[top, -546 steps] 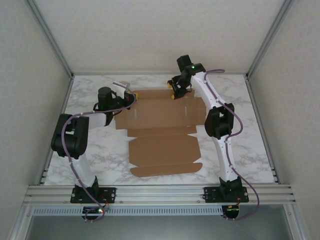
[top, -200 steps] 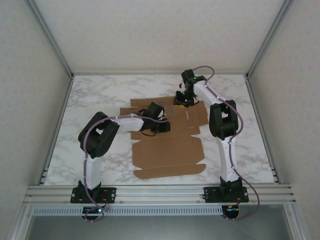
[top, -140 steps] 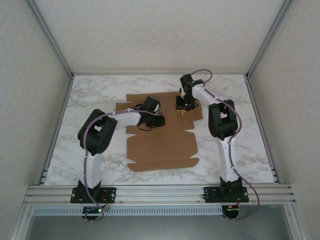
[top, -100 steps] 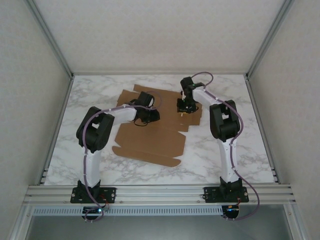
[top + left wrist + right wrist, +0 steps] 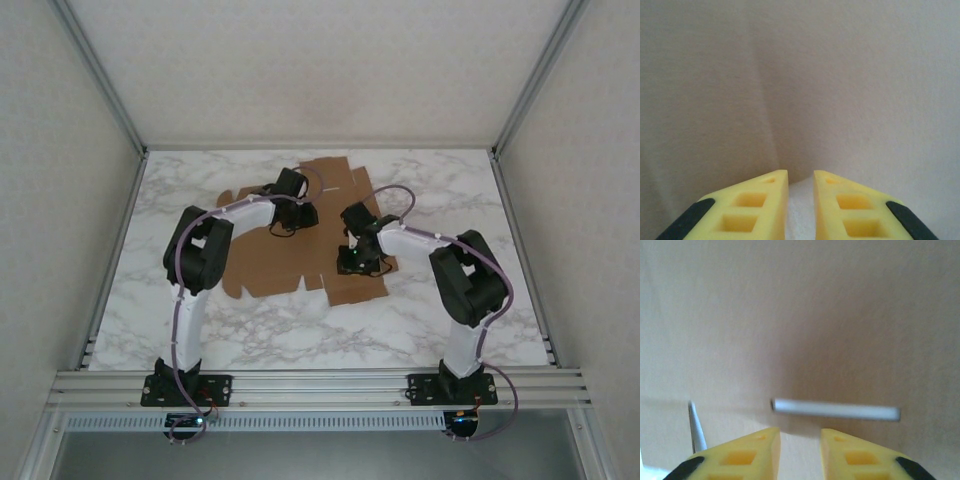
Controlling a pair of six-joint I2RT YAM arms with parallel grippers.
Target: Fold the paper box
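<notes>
The paper box (image 5: 325,245) is a flat brown cardboard sheet, unfolded and lying askew on the marble table, one end toward the back centre. My left gripper (image 5: 300,218) rests on its back-left part. In the left wrist view the yellow fingertips (image 5: 775,177) stand a narrow gap apart with nothing between them, my left gripper (image 5: 801,172) close against the cardboard (image 5: 840,75). My right gripper (image 5: 352,266) sits on the sheet's near right part. Its jaws are slightly apart and empty, my right gripper (image 5: 800,431) just short of a slit (image 5: 835,410) in the cardboard (image 5: 790,315).
The marble table (image 5: 480,300) is walled on the left, back and right by white panels with metal posts. An aluminium rail (image 5: 320,385) carrying both arm bases runs along the near edge. Bare marble lies to the right and front of the sheet.
The sheet has turned and slid toward the back left. My right gripper came from the sheet's far edge to its near right part. My left gripper moved to the right and toward the front.
</notes>
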